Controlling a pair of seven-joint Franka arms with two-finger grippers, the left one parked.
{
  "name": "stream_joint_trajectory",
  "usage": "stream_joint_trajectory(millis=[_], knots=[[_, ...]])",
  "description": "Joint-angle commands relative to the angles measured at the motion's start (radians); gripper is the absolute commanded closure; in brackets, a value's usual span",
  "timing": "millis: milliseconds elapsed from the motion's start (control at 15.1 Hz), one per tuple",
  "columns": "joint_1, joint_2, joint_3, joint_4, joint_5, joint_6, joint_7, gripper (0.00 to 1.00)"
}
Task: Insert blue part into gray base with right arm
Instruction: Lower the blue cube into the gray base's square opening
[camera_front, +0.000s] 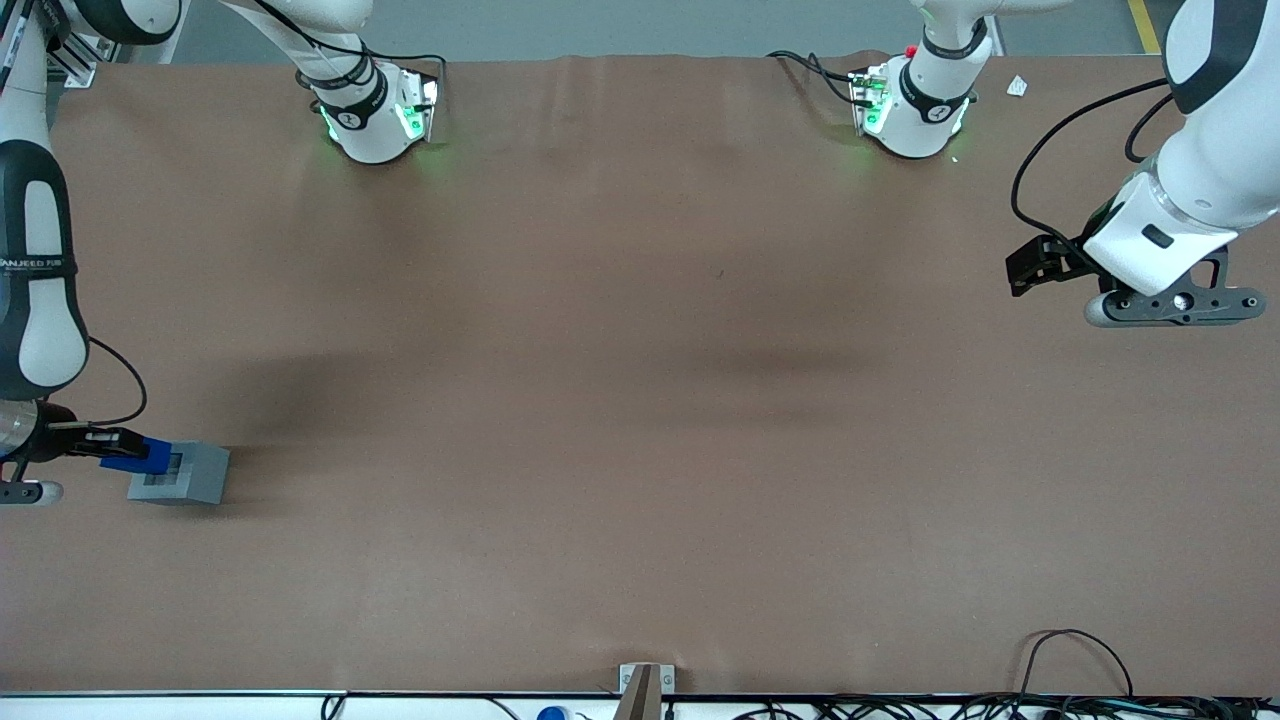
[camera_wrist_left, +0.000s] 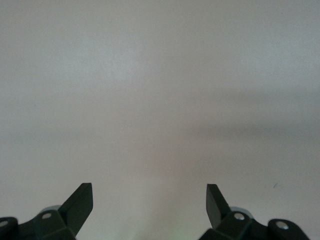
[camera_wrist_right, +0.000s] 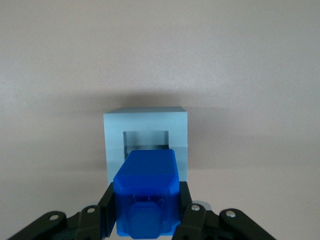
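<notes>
Gripper (camera_wrist_right: 146, 212) was pinching the blue part (camera_wrist_right: 146, 192); it hovered just over the gray base (camera_wrist_right: 145, 131). Part's front end sat above the base's recess.

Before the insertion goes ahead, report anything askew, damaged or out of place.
Nothing stands out. The end effector is shut on the blue part, held squarely in line with the gray base, whose recess shows unblocked. The base sits flat on the table.

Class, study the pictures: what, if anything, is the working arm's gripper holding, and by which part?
The gripper holds the blue part, clamped by its two side faces, above the gray base.
</notes>
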Motion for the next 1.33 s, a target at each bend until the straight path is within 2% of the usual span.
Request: stream_joint_trajectory(millis=[0,1260], knots=[[-0.007,-0.048,0.013,-0.059,0.017,0.019,0.007,1.00],[0.002,-0.034,0.015,-0.058,0.017,0.072,0.052,1.00]])
